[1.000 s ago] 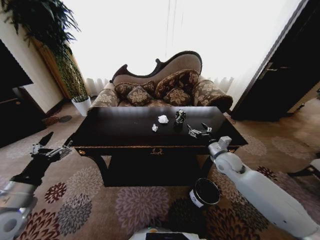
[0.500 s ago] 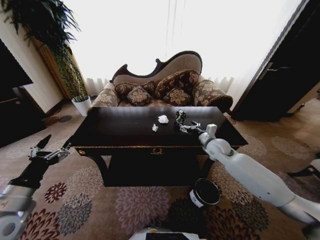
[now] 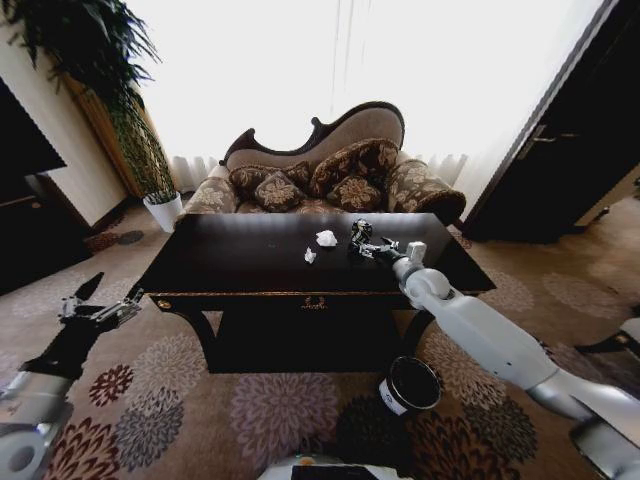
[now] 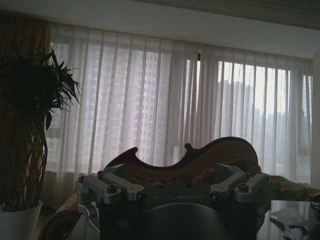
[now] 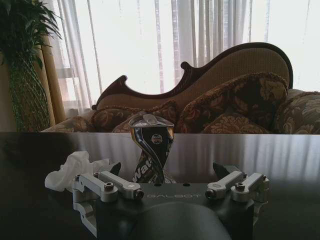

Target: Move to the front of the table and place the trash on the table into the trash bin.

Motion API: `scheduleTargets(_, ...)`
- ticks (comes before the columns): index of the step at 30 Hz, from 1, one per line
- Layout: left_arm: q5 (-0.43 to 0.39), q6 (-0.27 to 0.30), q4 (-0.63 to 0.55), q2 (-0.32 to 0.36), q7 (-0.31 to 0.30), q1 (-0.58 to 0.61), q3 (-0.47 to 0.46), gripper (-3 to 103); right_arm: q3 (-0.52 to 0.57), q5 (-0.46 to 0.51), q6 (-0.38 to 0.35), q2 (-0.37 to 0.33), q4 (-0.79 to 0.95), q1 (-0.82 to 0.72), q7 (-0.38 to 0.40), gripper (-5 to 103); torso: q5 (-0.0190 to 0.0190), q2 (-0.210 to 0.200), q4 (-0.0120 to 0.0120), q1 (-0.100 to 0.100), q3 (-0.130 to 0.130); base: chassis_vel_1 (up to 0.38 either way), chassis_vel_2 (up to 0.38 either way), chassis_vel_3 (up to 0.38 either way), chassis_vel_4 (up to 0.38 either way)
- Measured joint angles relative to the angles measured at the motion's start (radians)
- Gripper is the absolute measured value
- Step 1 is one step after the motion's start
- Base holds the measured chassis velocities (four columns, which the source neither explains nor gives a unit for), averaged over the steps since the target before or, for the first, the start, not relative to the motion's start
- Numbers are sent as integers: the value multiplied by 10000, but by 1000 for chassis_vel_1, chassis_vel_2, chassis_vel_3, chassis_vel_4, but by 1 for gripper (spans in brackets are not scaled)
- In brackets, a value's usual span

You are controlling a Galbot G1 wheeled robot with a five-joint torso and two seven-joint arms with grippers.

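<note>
Crumpled shiny lump [image 5: 151, 145] looks light and springy; my right gripper [image 5: 170, 176], jaws apart, should pinch its narrow middle.

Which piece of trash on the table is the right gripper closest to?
The black-and-silver shiny lump, standing just ahead of the right gripper with its jaws open; the two white paper balls lie further toward the robot's left.
</note>
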Motion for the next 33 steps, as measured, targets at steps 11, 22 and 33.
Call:
scheduleTargets(11,-2,0,61,48,1,24,-51,100,-327,-142,177,487,-795,583,-111,100,-1,0,0,-1,0,0,0,0,0)
scheduleTargets(22,-2,-6,71,46,3,70,-61,100,-705,-228,550,820,-1326,1063,-347,98,-1,0,1,-2,0,0,0,0,0)
scheduleTargets(33,-12,-20,68,19,0,81,-76,100,-771,-311,607,943,-1373,811,-361,54,0,0,0,-1,-1,0,0,0,0)
